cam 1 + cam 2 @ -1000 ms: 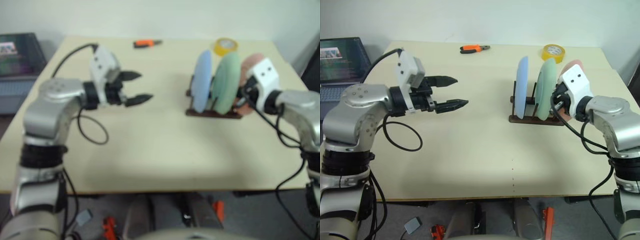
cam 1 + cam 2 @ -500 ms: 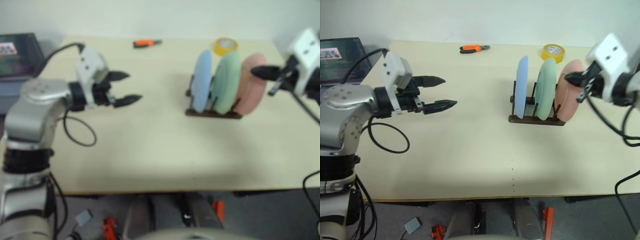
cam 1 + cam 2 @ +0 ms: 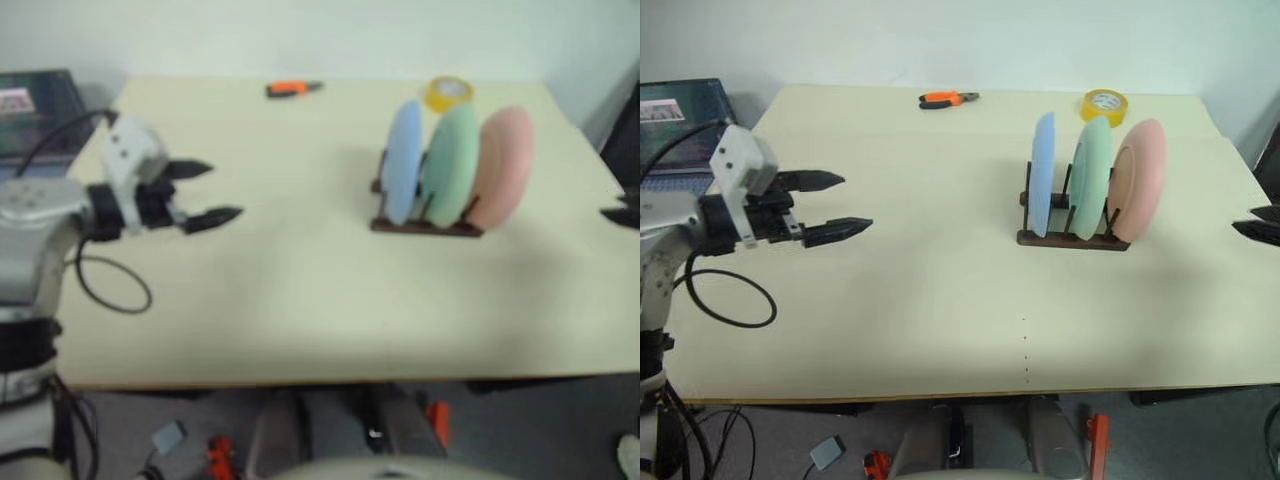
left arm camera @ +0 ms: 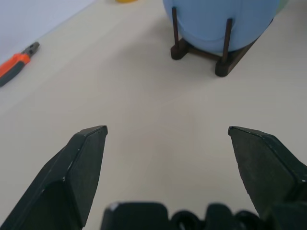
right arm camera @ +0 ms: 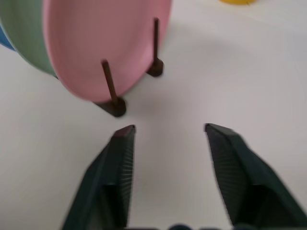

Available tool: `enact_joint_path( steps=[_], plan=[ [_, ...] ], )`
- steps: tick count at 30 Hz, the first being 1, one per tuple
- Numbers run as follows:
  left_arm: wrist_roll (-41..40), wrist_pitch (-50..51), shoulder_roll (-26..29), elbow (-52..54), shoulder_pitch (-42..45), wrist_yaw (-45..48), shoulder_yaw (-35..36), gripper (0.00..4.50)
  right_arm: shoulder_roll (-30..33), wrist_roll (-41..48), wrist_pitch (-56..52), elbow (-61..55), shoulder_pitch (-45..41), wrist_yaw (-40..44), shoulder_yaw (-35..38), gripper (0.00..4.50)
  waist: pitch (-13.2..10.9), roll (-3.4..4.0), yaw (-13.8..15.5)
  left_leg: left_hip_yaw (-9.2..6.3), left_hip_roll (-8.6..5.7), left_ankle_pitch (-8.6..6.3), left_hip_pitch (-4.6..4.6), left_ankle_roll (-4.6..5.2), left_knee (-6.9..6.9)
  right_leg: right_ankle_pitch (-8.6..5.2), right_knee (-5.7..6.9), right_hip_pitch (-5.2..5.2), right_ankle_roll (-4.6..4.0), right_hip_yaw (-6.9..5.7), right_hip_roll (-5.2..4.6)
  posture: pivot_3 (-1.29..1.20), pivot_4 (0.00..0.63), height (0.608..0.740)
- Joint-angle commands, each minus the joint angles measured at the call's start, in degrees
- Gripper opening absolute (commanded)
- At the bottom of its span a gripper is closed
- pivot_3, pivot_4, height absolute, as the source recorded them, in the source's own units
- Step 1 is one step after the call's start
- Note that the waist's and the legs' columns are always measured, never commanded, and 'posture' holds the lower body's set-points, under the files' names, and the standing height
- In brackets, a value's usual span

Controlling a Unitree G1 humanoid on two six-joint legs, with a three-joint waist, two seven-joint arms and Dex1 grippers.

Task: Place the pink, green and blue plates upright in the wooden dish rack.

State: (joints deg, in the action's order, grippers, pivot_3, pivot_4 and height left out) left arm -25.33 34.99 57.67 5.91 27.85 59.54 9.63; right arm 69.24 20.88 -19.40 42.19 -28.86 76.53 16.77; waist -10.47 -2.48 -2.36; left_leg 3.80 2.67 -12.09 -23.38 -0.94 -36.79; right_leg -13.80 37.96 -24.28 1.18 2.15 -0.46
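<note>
The blue plate point(image 3: 1043, 173), the green plate point(image 3: 1091, 177) and the pink plate point(image 3: 1138, 180) stand upright side by side in the wooden dish rack point(image 3: 1072, 238) at the right of the table. My left gripper point(image 3: 840, 203) hovers open and empty over the table's left side, far from the rack. At the right edge of the head views my right gripper point(image 3: 1258, 222) shows just its black tips. In the right wrist view it point(image 5: 168, 129) is open and empty, a short way off the pink plate point(image 5: 103, 40).
Orange pliers point(image 3: 947, 98) and a yellow tape roll point(image 3: 1106, 103) lie near the table's far edge. A laptop point(image 3: 680, 115) sits beyond the left edge. A black cable point(image 3: 725, 300) loops under my left arm.
My right gripper has let go of the pink plate, opened and pulled away to the right. My left gripper has drawn back to the left, still open. The plates stay in the rack.
</note>
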Motion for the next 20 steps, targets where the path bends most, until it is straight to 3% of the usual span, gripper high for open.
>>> enact_joint_path(
  steps=[1,3,4,20],
  plan=[
    [0.02,-0.48,2.7,-0.76,-1.61,0.54,4.13,4.5,2.63,-1.07,4.24,5.72,-2.0,2.6,1.2,3.66,0.0,0.01,-0.26,0.04,0.0,0.0,0.05,0.0,0.02,-0.01,0.02,0.01,-0.01,0.01,0.04,0.0,0.15,0.74],
    [-0.21,-0.41,3.51,-0.56,-2.79,0.55,5.09,4.5,2.61,-1.61,5.19,8.22,-2.94,3.43,0.9,4.42,0.0,0.0,-0.56,0.1,0.01,0.0,0.19,0.0,0.06,-0.02,0.05,0.08,-0.04,0.05,0.05,0.0,0.15,0.74],
    [-0.38,-0.51,3.9,-0.48,-3.4,0.76,5.62,4.5,2.48,-1.98,5.57,8.83,-3.15,3.86,0.64,4.47,0.0,0.0,-0.62,0.12,0.02,0.0,0.26,0.0,0.07,-0.03,0.05,0.13,-0.06,0.07,0.05,0.0,0.15,0.74],
    [-0.77,1.75,6.89,4.74,-13.93,0.4,12.65,4.5,-0.53,-7.22,11.28,15.92,-8.63,4.67,-3.82,4.47,-0.01,0.03,-0.92,0.44,0.04,-0.01,0.44,0.0,0.18,-0.14,0.03,0.13,-0.24,0.32,-0.12,0.0,0.15,0.74]
  ],
)
